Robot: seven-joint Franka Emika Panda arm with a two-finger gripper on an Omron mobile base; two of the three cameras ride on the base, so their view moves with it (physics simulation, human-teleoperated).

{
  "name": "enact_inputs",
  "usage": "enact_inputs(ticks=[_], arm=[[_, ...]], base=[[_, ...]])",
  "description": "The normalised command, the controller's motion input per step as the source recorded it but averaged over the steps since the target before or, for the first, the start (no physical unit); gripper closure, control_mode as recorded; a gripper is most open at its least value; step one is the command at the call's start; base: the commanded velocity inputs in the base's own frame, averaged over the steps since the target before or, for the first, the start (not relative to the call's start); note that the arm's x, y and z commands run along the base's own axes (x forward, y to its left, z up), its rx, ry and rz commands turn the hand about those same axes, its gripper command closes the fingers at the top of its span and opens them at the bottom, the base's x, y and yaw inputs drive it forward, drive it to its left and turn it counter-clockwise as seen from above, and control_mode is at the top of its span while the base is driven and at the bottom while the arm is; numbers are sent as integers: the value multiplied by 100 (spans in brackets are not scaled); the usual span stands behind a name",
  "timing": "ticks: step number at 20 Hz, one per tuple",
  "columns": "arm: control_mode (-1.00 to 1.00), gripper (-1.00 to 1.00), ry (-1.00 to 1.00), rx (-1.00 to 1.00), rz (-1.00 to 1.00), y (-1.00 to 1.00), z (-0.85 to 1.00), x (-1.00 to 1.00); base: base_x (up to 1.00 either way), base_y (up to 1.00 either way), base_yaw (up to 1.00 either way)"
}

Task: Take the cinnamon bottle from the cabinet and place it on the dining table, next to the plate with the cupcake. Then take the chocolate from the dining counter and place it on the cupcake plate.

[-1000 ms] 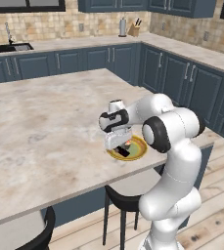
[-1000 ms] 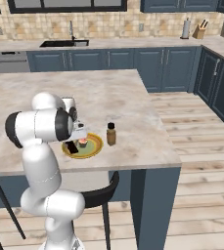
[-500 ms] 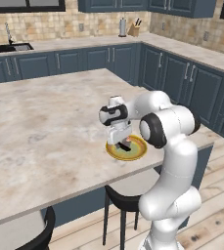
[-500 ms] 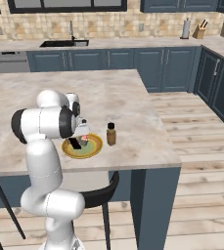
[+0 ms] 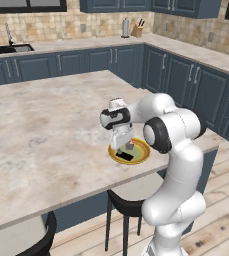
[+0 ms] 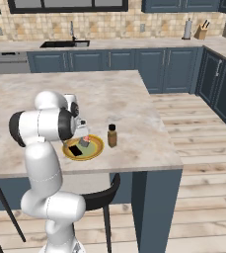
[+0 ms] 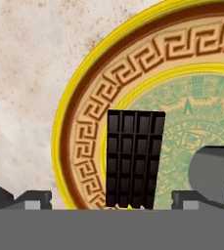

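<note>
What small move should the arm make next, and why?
Probably lift straight up and clear. The chocolate already lies flat on the plate beside the cupcake, the hand stands open around it, and the cinnamon bottle stands next to the plate.

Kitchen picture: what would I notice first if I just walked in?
The big white robot arm bending over the marbled dining table. Its gripper hangs open above a yellow plate near the table's edge, where a black chocolate lies beside a cupcake. A cinnamon bottle stands next to the plate.
</note>
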Motion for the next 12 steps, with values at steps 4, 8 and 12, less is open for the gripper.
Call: enact_inputs(ticks=[4,8,12], arm=[[-100,-100,0,0,2,0,3,-35],[-100,-100,0,0,0,2,24,-30],[-100,-100,-3,0,0,3,46,-21]], base=[[0,0,0],[0,0,0],[0,0,0]])
